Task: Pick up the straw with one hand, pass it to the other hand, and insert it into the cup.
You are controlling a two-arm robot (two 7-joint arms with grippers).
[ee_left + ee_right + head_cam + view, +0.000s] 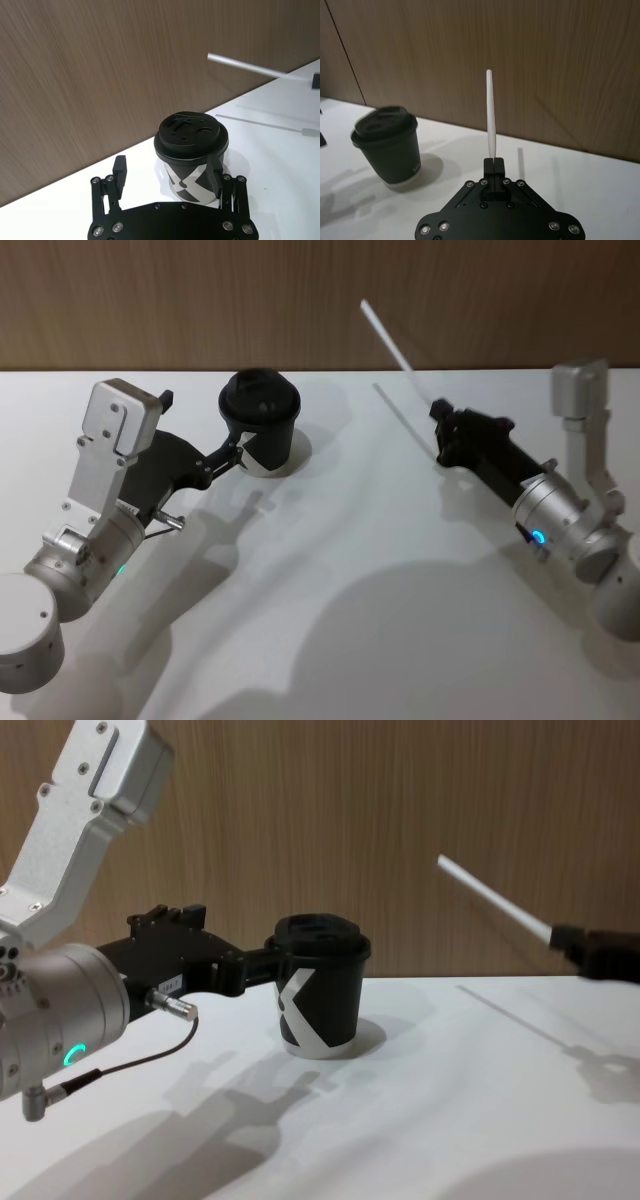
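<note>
Where the tabletop [380, 570] meets the wooden wall [300, 300], a little left of the middle of the far edge: the cup [320, 990], black lid on, white angular mark facing the robot. Appears to lean slightly off upright in the chest view; hard to judge from that angle.

Left gripper [168, 172] reached in at the cup from the tabletop's left side, released and spread wide, one finger at the cup wall below the lid, the other off to the left. In the left wrist view, one finger [217, 172] close against the paper, the other finger [120, 170] clear of it with a gap between. Black cable [130, 1065] looping under the left wrist, green ring light [72, 1055] glowing.

Right gripper [493, 164] raised over the right part of the tabletop, near the far edge, well apart from the cup. Clenched tight on the lower end of the straw [491, 115], jaws pressed together around it.

Straw off the tabletop entirely, straight, tilted: free end up, toward the wall and leaning over toward the cup's side. Thin shadow of it on the tabletop beneath.
</note>
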